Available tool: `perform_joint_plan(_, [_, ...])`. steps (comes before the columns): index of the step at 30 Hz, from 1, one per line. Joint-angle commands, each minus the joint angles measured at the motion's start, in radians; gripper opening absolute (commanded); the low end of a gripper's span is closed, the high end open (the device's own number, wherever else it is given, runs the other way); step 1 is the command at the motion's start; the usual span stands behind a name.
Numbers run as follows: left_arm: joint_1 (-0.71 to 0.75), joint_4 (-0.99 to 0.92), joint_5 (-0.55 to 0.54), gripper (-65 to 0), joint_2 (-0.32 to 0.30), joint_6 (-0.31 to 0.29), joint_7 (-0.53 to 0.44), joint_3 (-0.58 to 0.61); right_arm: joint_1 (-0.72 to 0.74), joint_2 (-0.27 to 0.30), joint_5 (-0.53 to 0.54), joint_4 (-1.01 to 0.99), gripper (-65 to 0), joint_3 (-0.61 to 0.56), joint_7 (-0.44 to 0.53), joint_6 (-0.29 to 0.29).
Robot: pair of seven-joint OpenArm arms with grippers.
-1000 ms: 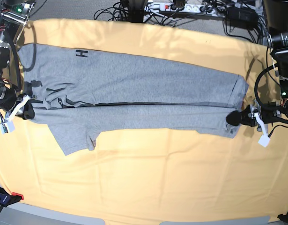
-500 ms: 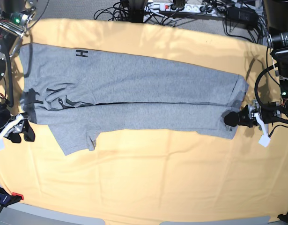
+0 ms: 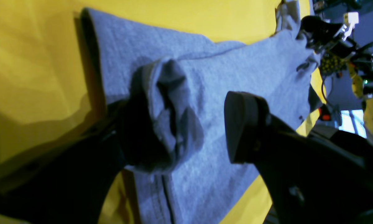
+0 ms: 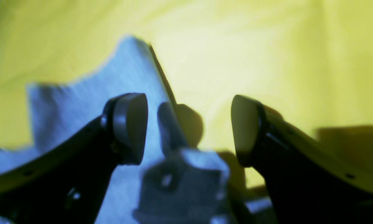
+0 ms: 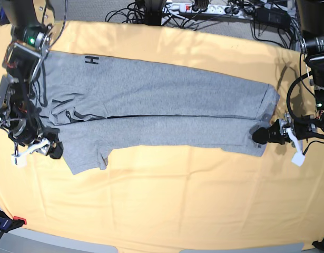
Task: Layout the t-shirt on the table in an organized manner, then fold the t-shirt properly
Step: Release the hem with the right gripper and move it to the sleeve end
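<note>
T-shirt: the grey t-shirt (image 5: 156,113) lies flat and stretched long across the far half of the surface (image 5: 167,200), folded lengthwise so that a dark seam line runs along its middle; black letters (image 5: 91,61) show near its upper left corner in the base view, and one short sleeve (image 5: 88,158) sticks out toward the camera at the left end.

Surface: covered by a yellow-orange cloth, bare across its whole near half.

Left arm: it reaches in low from the right edge of the base view, its forearm lying nearly level just above the surface and pointing at the shirt's right end.

Left gripper (image 5: 263,135): its jaws stand apart in the wrist view; a bunched fold of shirt hem (image 3: 168,124) rests against the one finger, while the other fingertip (image 3: 242,124) stands clear of the cloth, so nothing is pinched.

Right arm: it comes down along the left edge of the base view, jointed links stacked over the shirt's left end, with the wrist bent toward the near side.

Right gripper (image 5: 46,149): jaws spread wide in the wrist view, one finger (image 4: 129,124) over grey cloth, the other over bare yellow; it holds nothing and sits just beside the sleeve's edge.
</note>
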Motion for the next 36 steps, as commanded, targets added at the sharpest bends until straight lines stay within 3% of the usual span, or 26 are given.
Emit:
perform_joint_plan(1, [-0.028,0.016,-0.026,-24.5,-0.019,-0.005,-0.01,-0.006,0.038,0.013,0.019,-0.02,-21.5,0.003,0.009,0.01])
perform_joint_plan(5, [-0.028,0.016,-0.026,-24.5,-0.019,-0.005,-0.022,-0.006,0.079,-0.012,0.021,-0.097,-21.5,0.002,-0.008,0.066])
perform_joint_plan(14, [-0.028,0.016,-0.026,-24.5,-0.018,-0.005,-0.029,-0.006,0.079,-0.036,0.018,-0.097,-23.7,-0.061,-0.074,0.068])
perform_joint_plan(19, [-0.028,0.016,-0.026,-24.5,-0.019,-0.005,-0.03,-0.006,0.079,-0.035,0.024,-0.09,-38.8,-0.193,-0.1,0.068])
perform_joint_plan(23, [-0.028,0.016,-0.026,-24.5,-0.019,-0.005,-0.039,-0.006,0.079,-0.035,0.024,-0.016,-64.0,-0.222,-0.092,0.068])
perform_joint_plan(26, [-0.028,0.016,-0.026,-24.5,-0.018,-0.005,-0.06,-0.006,0.079,-0.03,0.025,0.082,-65.0,-0.221,-0.109,0.068])
perform_joint_plan(30, [-0.028,0.016,-0.026,-24.5,-0.019,-0.005,-0.074,-0.006,0.066,-0.031,0.029,0.259,-65.0,-0.221,-0.244,0.068])
perform_joint_plan(36, [-0.028,0.016,-0.026,-24.5,-0.018,-0.005,-0.074,-0.006,-0.071,-0.028,0.092,0.541,-65.0,-0.221,-0.336,0.068])
